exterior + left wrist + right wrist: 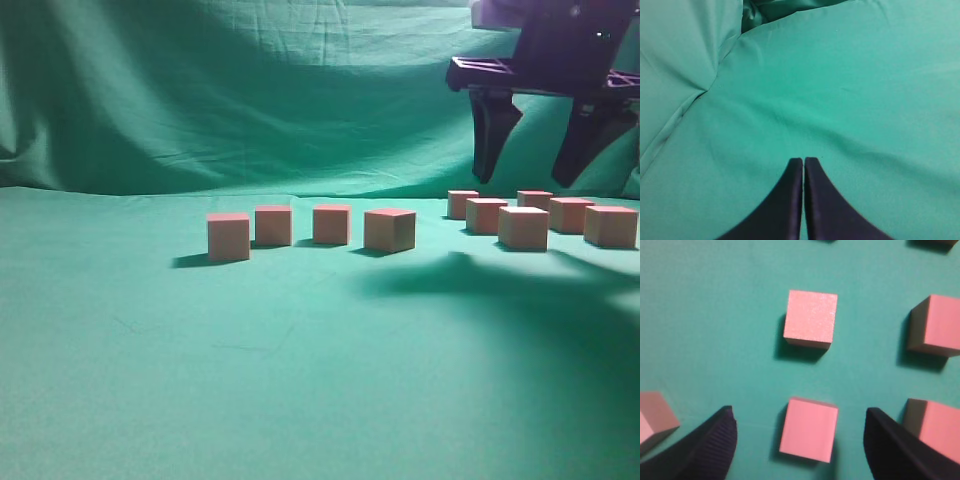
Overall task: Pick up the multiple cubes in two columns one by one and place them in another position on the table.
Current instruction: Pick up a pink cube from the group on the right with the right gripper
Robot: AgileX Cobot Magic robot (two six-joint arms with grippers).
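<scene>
On the teal-green cloth desk (300,380), four small pinkish-red cubes (312,227) sit left, six right. The left end effector (803,162) is pinched closed, empty. The right end effector (536,150) hangs wide above a cube (808,429); neighbours stand close, so a finger could nudge one.

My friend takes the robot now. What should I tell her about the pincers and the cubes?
Right pincer: open, empty, hanging above the right group with one cube between its fingers.
Left pincer: shut, empty, over bare table, no cubes in its view.
Cubes: four sit in a row at mid-table; six more sit in two columns on the right.
Done: the row of four looks already placed.
Left: probably lower onto the cube below, grip it, carry it to the row, then move the other five.
</scene>
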